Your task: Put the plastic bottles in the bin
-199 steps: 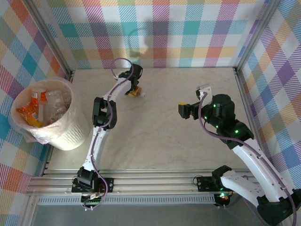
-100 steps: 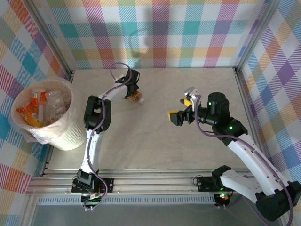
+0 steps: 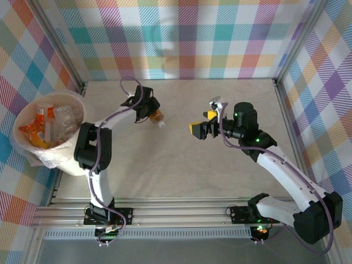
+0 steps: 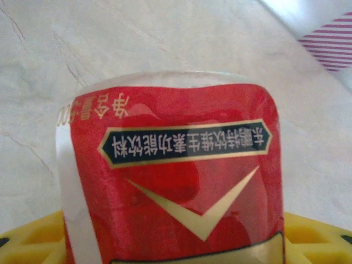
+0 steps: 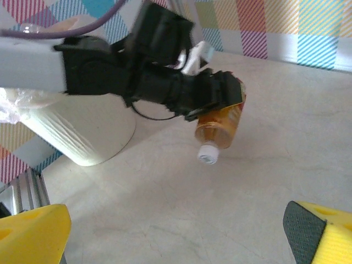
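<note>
A plastic bottle (image 3: pixel 157 116) with a red label, amber drink and a white cap is clamped in my left gripper (image 3: pixel 147 110), off the table at the back middle-left. In the left wrist view its red label (image 4: pixel 176 181) sits between the yellow fingers (image 4: pixel 33 245). The right wrist view has the same bottle (image 5: pixel 223 124) hanging cap-down from the left gripper (image 5: pixel 212 93). The bin (image 3: pixel 82 157), a pale bucket with a clear liner, stands at the far left and holds several bottles (image 3: pixel 44 125). My right gripper (image 3: pixel 204 125) hovers open and empty over mid-table, its jaws spread wide (image 5: pixel 176 236).
The bin's white wall (image 5: pixel 82 132) lies left of the held bottle in the right wrist view. Checked walls close off the back and both sides. A metal rail (image 3: pixel 176 212) runs along the near edge by the arm bases.
The left arm has swung its elbow left toward the bin, still carrying the bottle. The right gripper has moved left and farther from its base, staying open.
</note>
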You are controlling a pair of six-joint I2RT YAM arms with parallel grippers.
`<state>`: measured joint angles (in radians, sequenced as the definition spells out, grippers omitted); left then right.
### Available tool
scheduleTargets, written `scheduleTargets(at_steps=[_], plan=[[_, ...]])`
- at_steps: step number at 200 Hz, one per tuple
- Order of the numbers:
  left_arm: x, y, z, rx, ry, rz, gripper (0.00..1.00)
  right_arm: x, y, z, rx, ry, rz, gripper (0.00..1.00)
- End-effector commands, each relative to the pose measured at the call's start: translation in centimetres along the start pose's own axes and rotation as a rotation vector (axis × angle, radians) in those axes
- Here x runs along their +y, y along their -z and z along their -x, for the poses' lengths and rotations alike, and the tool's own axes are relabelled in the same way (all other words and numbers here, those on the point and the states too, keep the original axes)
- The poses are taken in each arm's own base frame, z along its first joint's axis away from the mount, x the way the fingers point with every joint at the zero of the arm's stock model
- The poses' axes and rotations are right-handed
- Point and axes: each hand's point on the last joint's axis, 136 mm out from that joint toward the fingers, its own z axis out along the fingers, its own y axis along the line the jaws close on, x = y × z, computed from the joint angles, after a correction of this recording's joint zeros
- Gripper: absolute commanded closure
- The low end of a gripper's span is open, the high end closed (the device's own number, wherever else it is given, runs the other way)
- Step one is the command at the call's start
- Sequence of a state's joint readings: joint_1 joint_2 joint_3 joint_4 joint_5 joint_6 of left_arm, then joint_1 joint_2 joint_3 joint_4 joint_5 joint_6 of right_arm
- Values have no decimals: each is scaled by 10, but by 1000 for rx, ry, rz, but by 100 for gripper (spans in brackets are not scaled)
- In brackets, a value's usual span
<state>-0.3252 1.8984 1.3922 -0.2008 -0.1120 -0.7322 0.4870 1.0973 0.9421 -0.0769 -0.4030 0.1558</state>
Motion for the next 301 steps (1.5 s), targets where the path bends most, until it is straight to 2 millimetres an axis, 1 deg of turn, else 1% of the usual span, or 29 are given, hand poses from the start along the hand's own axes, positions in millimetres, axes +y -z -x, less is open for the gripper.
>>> scheduleTargets(at_steps=[1,27,54,58,60,64,76,108,133,162,171,175,185,207,217,228,240,264,288,301], plan=[[-15,39,10,-28,-42,-105,51,-4,0,24,-108,-15,-37,0],[-17,92,20,-88,-86,-145,51,-13,-1,29,-163,-37,-71,0],[-18,150,34,-160,-133,-177,51,-8,-8,30,-164,-47,-25,0],[-19,159,39,-179,-141,-187,51,-9,-10,31,-163,-53,-23,0],[-16,162,36,-168,-148,-176,51,-9,-10,31,-163,-57,-22,0],[-15,170,37,-174,-160,-176,51,-9,-11,32,-163,-62,-18,0],[-15,198,45,-209,-187,-184,51,-10,-15,33,-162,-78,-11,0],[-12,262,63,-315,-238,-200,51,-12,-22,39,-179,-101,2,0],[-2,310,82,-407,-275,-149,51,-13,-26,41,-175,-107,5,0],[20,357,107,-536,-309,-23,50,-13,-30,43,-173,-119,13,0],[33,367,114,-563,-298,59,50,-14,-31,43,-174,-124,14,0],[38,374,119,-583,-291,89,50,-14,-31,43,-175,-125,16,0],[49,384,128,-609,-284,169,50,-14,-33,43,-175,-126,19,0],[64,406,147,-693,-274,293,50,-13,-35,45,-173,-130,30,0],[74,419,158,-737,-271,372,50,-12,-36,46,-169,-133,37,0],[90,436,169,-791,-254,487,50,-11,-37,48,-166,-135,44,0],[108,450,178,-836,-236,588,51,-9,-37,49,-163,-135,50,0],[140,457,192,-845,-180,668,50,-9,-37,49,-164,-130,51,0],[174,457,200,-815,-130,764,51,-9,-40,52,-163,-128,57,0],[196,455,201,-797,-86,813,51,-8,-40,54,-161,-133,62,0]])
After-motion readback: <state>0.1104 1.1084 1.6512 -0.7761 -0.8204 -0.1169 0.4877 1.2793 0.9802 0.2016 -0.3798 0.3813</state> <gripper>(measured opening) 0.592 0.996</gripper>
